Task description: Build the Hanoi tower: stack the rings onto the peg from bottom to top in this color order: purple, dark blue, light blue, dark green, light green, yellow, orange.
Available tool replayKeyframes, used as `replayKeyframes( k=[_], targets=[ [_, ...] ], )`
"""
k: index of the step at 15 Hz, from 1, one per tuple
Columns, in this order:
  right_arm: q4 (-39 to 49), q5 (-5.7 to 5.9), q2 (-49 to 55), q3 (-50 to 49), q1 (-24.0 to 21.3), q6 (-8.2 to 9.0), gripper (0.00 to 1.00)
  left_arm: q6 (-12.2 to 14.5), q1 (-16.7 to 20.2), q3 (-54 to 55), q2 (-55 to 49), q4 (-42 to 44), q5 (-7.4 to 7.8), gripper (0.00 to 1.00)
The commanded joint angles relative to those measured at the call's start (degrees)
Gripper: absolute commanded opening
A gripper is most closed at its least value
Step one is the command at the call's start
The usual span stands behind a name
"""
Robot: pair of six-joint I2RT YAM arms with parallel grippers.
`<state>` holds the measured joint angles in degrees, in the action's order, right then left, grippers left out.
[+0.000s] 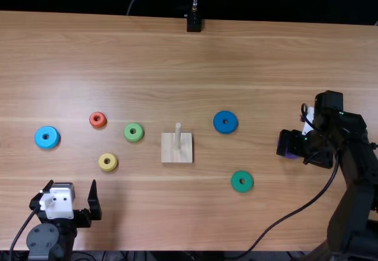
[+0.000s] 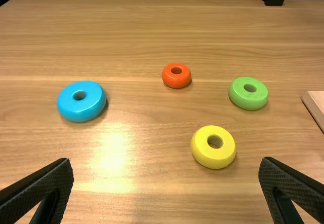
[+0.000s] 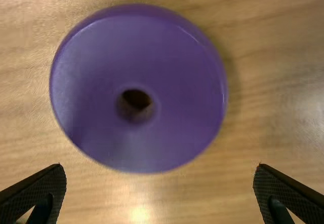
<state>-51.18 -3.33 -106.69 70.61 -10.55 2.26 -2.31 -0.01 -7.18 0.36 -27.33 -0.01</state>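
In the top view my left gripper (image 1: 71, 184) is at the lower left, open, below the yellow ring (image 1: 108, 162); in its wrist view the gripper (image 2: 166, 162) has nothing between its fingers. My right gripper (image 1: 297, 144) hangs over the purple ring (image 1: 290, 154) and partly hides it; in the right wrist view the gripper (image 3: 159, 168) stands open, the purple ring (image 3: 91, 82) beyond its fingertips. The bare peg (image 1: 178, 136) rises from its wooden base (image 1: 185, 153). Loose lie a light blue (image 1: 41, 144), orange (image 1: 98, 114), light green (image 1: 128, 138), dark blue (image 1: 218, 125) and dark green ring (image 1: 235, 186).
A black stand foot (image 1: 194, 23) is at the table's far edge. The right arm's cable (image 1: 286, 217) curves over the near right part of the table (image 1: 153, 214).
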Motion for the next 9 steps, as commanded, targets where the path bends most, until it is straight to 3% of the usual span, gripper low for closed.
replayKeyframes(
  k=[1, 9],
  targets=[
    [1.0, -0.36, -1.7, 2.2, -0.4, -0.68, 1.00, 0.1, -0.1, 6.7, -0.4, -3.8, -0.41, 1.00],
    [3.0, -0.46, -4.1, 4.4, 0.5, -0.47, 1.00, 0.1, -0.1, 6.7, -0.4, -3.8, -0.41, 1.00]
  ],
)
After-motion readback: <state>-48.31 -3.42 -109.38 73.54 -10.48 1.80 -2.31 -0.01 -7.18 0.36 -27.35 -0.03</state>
